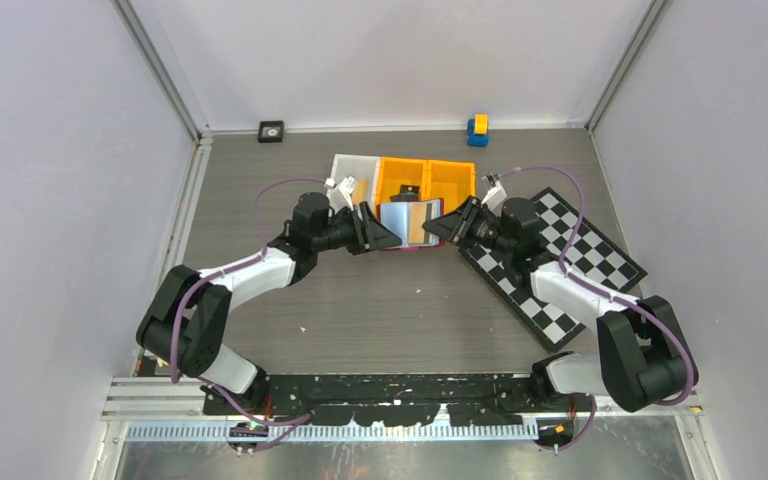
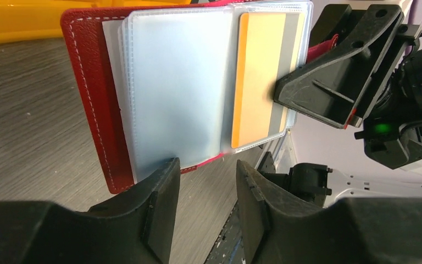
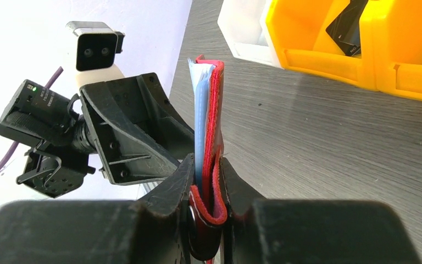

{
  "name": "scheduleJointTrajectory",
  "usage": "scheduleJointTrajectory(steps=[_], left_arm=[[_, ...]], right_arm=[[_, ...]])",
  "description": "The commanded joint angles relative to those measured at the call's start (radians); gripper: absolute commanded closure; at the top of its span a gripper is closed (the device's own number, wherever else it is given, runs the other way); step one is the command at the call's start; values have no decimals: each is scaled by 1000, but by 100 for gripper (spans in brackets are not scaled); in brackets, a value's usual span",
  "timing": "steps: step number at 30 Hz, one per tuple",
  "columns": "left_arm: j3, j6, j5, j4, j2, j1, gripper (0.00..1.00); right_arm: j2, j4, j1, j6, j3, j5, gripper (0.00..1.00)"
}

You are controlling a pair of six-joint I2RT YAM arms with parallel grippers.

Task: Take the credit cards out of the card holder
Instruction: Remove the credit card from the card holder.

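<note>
The card holder (image 1: pixel 396 221) is a red wallet held open and upright above the table between my two grippers. In the left wrist view its red cover (image 2: pixel 90 93) backs pale clear sleeves, and one orange-beige credit card (image 2: pixel 258 77) sits inside a sleeve near the right side. My right gripper (image 3: pixel 207 162) is shut on the wallet's edge and snap tab; it also shows in the left wrist view (image 2: pixel 329 82). My left gripper (image 2: pixel 207 165) is open, its fingers just at the wallet's near edge, holding nothing. Another orange-beige card is visible in the white bin.
Two orange bins (image 1: pixel 425 180) and a white bin (image 1: pixel 353 170) stand right behind the wallet; a black item (image 3: pixel 349 27) lies in one orange bin. A chequered board (image 1: pixel 560 265) lies under the right arm. A blue and yellow block (image 1: pixel 477 129) sits by the back wall.
</note>
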State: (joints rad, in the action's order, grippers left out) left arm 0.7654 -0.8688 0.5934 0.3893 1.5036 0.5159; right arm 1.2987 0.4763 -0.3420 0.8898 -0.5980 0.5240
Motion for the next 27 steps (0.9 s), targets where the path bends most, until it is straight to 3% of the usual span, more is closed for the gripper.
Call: scheduleJointTrajectory(steps=[1, 11, 27], left_arm=[[-3, -37, 47, 66, 2, -11, 57], [-25, -49, 81, 150, -43, -13, 64], [-8, -143, 163, 248, 9, -17, 70]], right_arm=[[11, 117, 2, 37, -6, 50, 100], [48, 150, 1, 60, -14, 88, 99], [99, 287, -10, 122, -7, 155, 100]])
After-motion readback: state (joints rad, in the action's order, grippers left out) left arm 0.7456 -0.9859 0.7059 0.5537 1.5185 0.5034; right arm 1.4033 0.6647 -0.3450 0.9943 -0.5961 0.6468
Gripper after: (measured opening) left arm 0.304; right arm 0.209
